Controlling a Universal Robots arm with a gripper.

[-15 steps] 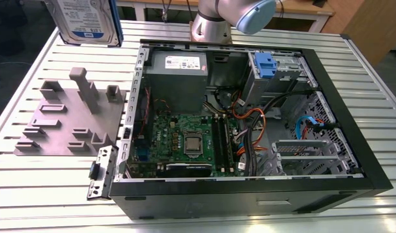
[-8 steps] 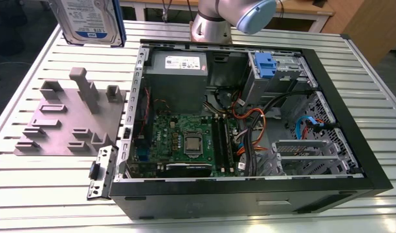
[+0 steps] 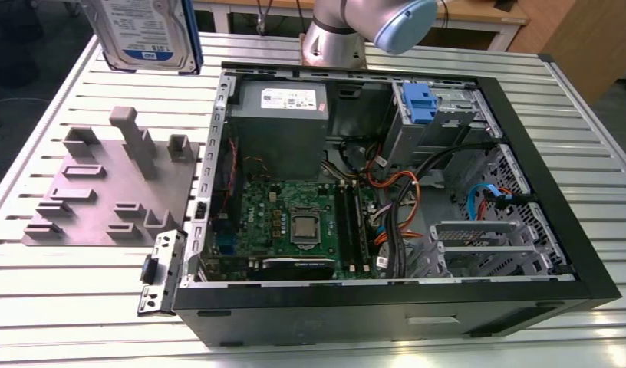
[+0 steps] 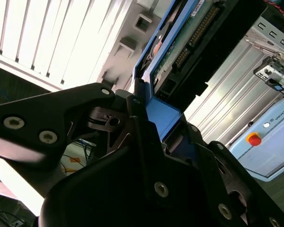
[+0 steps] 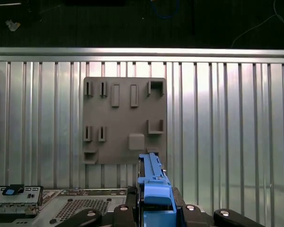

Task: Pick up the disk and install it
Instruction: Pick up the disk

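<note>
Overall light: bright and even, falling from above in the exterior view.
Glare: the bench (image 3: 67,307) slats shine pale; in the second wrist view they burn out to white (image 4: 61,33).
Shadows: the computer case (image 3: 395,305) is dim inside its walls; posts on the grey fixture plate (image 3: 88,192) cast short, soft shadows.
Contrast: the gripper (image 4: 147,111) reads near-black against the glare, with the disk (image 4: 177,52) shaded.

A silver slatted aluminium table (image 3: 77,307) is carrying two things: a flat grey fixture plate with upright blocks (image 3: 93,195) is lying at the frame's left, and an open black computer case (image 3: 374,307) is lying centre-right.
</note>
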